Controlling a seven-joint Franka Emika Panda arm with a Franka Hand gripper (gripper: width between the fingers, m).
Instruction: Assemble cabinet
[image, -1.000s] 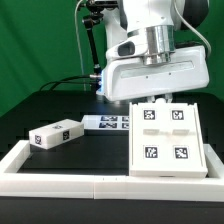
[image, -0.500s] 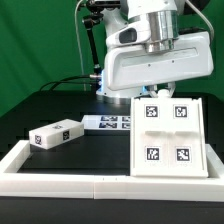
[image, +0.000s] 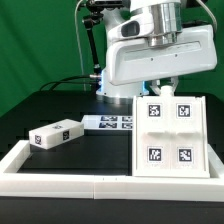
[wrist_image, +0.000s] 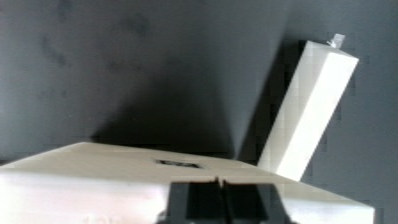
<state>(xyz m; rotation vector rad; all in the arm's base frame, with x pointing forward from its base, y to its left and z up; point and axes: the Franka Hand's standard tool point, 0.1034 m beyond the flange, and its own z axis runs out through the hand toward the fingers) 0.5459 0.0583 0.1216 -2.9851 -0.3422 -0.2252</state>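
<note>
You had the gripper (image: 160, 90) poised just above the top edge of the cabinet (image: 167, 138), which stood on the bench (image: 95, 150) directly beneath it; the jaws were shut and had been rising, so this did not look like a grasp approach, next needing the jaws to open.

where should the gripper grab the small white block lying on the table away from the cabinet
Take the small block at mid-length, across its two long side faces, coming straight down from above. It lies flat and apart from the cabinet, and its narrow width looks likelier to fit the jaws than its length.
</note>
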